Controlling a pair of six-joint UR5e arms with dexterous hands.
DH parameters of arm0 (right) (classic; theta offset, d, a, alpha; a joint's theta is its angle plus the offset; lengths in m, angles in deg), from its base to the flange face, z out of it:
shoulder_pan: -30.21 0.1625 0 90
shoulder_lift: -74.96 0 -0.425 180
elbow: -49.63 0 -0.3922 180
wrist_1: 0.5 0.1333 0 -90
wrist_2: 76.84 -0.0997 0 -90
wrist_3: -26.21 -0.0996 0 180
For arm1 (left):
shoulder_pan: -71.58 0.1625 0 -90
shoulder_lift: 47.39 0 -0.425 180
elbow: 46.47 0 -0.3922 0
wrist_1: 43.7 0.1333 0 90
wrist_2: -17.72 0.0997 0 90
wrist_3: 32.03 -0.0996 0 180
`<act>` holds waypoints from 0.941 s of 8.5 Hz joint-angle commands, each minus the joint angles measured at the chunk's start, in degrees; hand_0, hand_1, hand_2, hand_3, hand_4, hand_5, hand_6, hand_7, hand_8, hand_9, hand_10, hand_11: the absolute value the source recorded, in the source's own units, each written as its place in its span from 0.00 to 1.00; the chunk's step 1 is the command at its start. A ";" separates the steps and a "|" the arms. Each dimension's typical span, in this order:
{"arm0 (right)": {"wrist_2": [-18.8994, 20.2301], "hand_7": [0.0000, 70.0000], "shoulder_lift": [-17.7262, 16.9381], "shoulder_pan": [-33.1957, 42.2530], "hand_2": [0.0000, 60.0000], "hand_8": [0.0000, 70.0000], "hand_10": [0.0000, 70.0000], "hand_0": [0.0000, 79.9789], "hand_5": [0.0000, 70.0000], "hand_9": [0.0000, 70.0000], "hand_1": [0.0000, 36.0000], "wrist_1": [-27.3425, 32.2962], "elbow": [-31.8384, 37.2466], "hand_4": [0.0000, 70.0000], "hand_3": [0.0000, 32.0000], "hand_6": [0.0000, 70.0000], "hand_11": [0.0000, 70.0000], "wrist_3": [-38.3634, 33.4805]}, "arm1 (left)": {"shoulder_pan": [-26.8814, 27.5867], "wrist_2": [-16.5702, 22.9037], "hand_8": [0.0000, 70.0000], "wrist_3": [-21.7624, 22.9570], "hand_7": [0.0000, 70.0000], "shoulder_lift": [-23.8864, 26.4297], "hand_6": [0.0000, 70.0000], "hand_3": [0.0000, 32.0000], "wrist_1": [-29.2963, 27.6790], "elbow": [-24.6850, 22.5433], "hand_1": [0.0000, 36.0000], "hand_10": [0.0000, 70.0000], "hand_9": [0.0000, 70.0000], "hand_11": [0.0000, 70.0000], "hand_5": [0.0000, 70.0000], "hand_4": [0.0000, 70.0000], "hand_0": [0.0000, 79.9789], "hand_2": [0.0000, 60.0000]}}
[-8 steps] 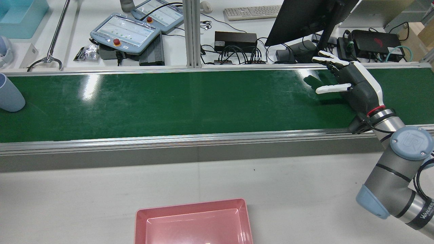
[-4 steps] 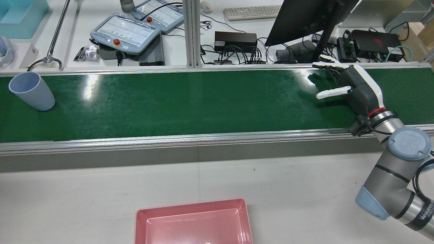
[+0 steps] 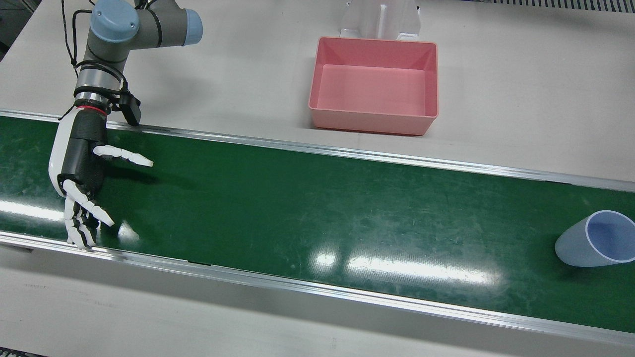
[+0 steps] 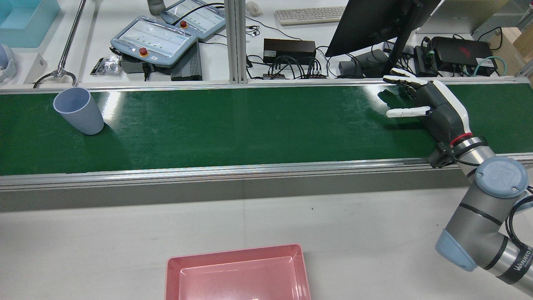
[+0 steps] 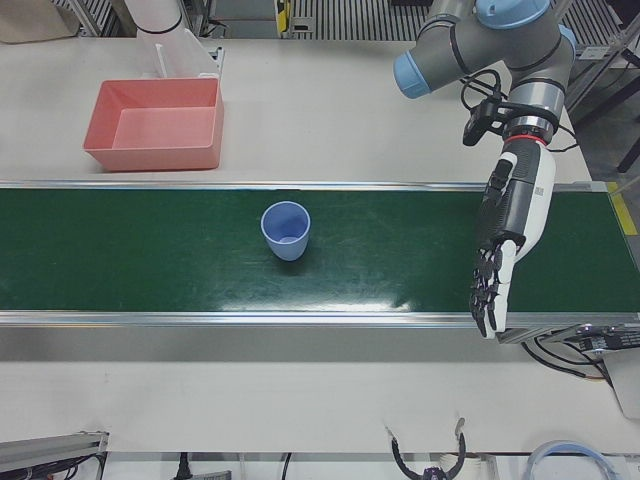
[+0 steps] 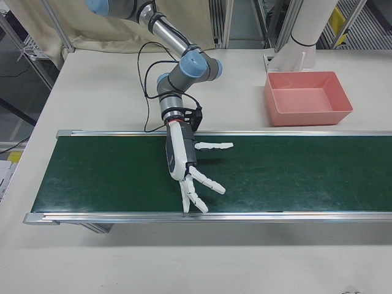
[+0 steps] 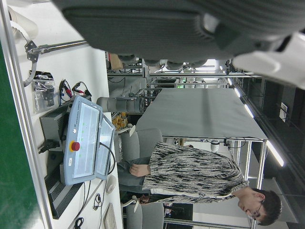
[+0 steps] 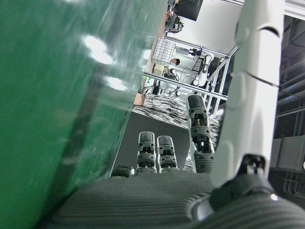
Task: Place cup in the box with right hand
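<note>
A light-blue cup [image 4: 79,110] stands upright on the green belt [image 4: 250,125] at its far left in the rear view. It also shows in the front view [image 3: 595,240] and the left-front view [image 5: 287,230]. My right hand [image 4: 437,108] is open and empty, low over the belt's other end, far from the cup; it also shows in the front view [image 3: 82,168] and the right-front view [image 6: 180,156]. My left hand [image 5: 510,225] is open and empty over the belt, beyond the cup. The empty pink box [image 4: 233,252] sits on the white table beside the belt [image 3: 372,124].
Metal rails [image 4: 250,171] edge the belt on both sides. Beyond the far rail are teach pendants [image 4: 154,41], a monitor [image 4: 374,21], a keyboard [image 4: 308,14] and cables. A white post [image 3: 382,20] stands behind the box.
The cup has travelled along the belt toward my right hand, from the rear view's left edge to well inside it. My right hand has sunk slightly toward the belt's far rail.
</note>
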 commanded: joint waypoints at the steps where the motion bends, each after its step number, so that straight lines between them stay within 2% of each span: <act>1: -0.02 0.29 0.02 -0.45 0.15 0.15 0.02 0.72 0.10 0.27 0.56 0.01 -0.31 0.25 0.00 0.09 0.05 -0.06 | 0.00 0.00 0.00 0.00 0.00 0.00 0.00 0.00 0.00 -0.05 0.00 0.00 0.00 0.00 0.00 0.00 0.00 0.00; 2: -0.02 0.29 0.02 -0.72 0.19 0.15 0.02 0.71 0.10 0.27 0.58 0.01 -0.58 0.23 0.00 0.09 0.06 -0.06 | 0.00 0.00 0.00 0.00 0.00 0.00 0.00 0.00 0.00 -0.05 0.00 0.00 0.00 0.00 0.00 0.00 0.00 0.00; 3: 0.07 0.29 -0.07 -0.81 0.11 0.15 0.01 0.73 0.10 0.26 0.54 -0.08 -0.93 0.26 0.00 0.09 0.05 -0.06 | 0.00 0.00 0.00 0.00 0.00 0.00 0.00 0.00 0.00 0.04 0.00 0.00 0.00 0.00 0.00 0.00 0.00 0.00; 4: 0.07 0.29 -0.07 -0.72 0.15 0.15 0.01 0.72 0.10 0.26 0.56 -0.08 -1.37 0.24 0.00 0.09 0.05 -0.06 | 0.00 0.00 0.00 0.00 0.00 0.00 0.00 0.00 -0.09 0.04 0.00 0.00 0.00 0.00 0.00 0.00 0.00 0.00; 6: 0.16 0.28 -0.50 -0.72 0.07 0.15 0.00 0.74 0.11 0.26 0.53 -0.08 -1.29 0.25 0.00 0.08 0.04 0.02 | 0.00 0.00 0.00 0.09 0.00 0.00 0.00 0.00 0.00 0.04 0.00 0.00 0.00 0.00 0.00 0.00 0.00 0.00; 8: 0.16 0.28 -0.51 -0.90 0.11 0.15 0.00 0.73 0.10 0.26 0.55 -0.16 -1.28 0.24 0.00 0.08 0.03 0.02 | 0.00 0.00 0.00 0.00 0.00 0.00 0.00 0.00 0.00 0.04 0.00 0.00 0.00 0.00 0.00 0.00 0.00 0.00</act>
